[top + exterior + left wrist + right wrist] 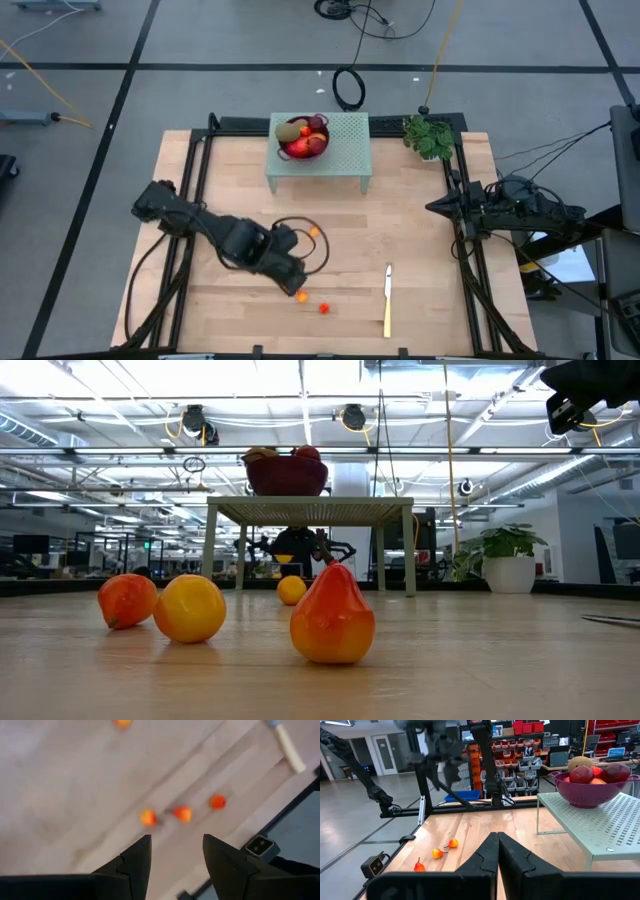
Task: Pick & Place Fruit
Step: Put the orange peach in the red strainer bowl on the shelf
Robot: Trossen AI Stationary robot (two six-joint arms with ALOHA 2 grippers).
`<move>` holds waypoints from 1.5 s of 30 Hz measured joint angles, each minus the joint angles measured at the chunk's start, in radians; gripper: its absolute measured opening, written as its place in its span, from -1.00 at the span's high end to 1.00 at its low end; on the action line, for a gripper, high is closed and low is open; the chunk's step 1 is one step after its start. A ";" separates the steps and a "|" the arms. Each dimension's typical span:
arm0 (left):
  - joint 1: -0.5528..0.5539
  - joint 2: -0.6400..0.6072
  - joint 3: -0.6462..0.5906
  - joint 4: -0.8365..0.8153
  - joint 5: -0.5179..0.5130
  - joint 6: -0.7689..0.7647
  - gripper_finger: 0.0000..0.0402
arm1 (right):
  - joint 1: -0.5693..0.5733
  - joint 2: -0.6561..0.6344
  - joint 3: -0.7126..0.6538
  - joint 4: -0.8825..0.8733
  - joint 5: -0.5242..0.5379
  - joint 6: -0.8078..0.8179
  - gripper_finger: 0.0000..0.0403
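- Three small orange-red fruits [323,308] are seen lying loose on the wooden surface [420,240] near its front edge; in the low view a pear-shaped fruit [332,618] stands nearest, with a round yellow-orange fruit [190,608] and a redder fruit [127,600] just beside each other to one side.
- A yellow-handled knife [387,300] is laid flat on the surface, apart from these fruits.
- The left gripper [291,277] is held well above the surface over the area of the loose fruits, its fingers [135,860] spread and nothing caught between them.
- One more small orange fruit [314,231] is found farther back, near the left arm.
- The right gripper [497,851] is kept at the right edge of the surface, well apart from the fruit, its fingers pressed together on nothing.
- A pale green perforated stand [345,150] is set at the back of the surface; a purple bowl [303,146] on it is filled with dark red and brown-green fruit [292,130].
- A small potted plant [430,136] is placed beside the stand.
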 joint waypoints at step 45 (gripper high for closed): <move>-0.028 -0.001 -0.672 0.646 0.052 -0.701 0.10 | 0.000 0.000 0.000 0.000 0.000 -0.072 1.00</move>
